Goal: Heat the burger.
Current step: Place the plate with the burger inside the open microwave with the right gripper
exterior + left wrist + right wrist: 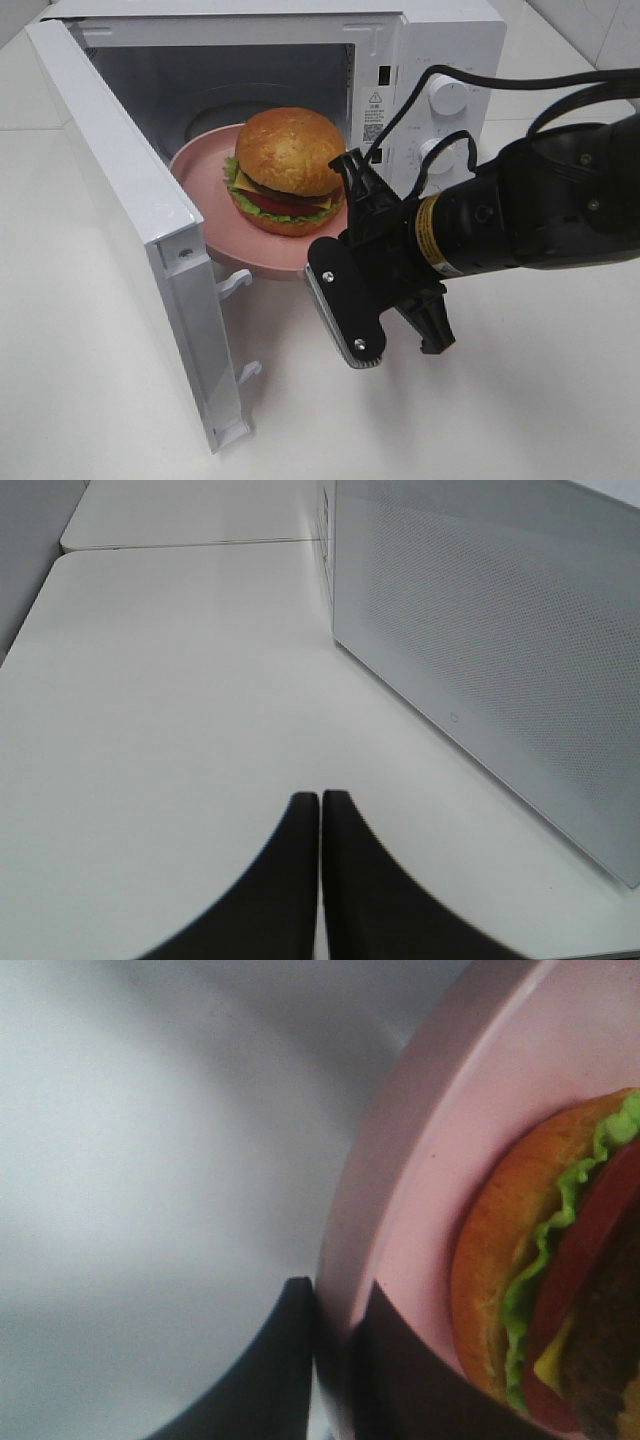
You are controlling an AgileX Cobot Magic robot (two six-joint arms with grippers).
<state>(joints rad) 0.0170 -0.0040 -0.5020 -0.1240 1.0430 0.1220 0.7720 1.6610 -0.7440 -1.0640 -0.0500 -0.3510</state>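
The burger (287, 170), with golden bun, lettuce, tomato, cheese and patty, sits on a pink plate (208, 190) that rests half inside the open microwave (440, 40). My right gripper (340, 232) reaches in from the right and is shut on the plate's near rim. In the right wrist view its gripper (335, 1310) pinches the plate rim (400, 1160), with the burger (560, 1300) close beside. My left gripper (320, 805) is shut with nothing in it, high over the white table beside the microwave door's outer face (500, 650).
The microwave door (130, 210) swings open to the left and stands in front of the left side of the table (100, 400). Control knobs (448, 98) are on the microwave's right panel. A black cable (520, 80) runs above the right arm.
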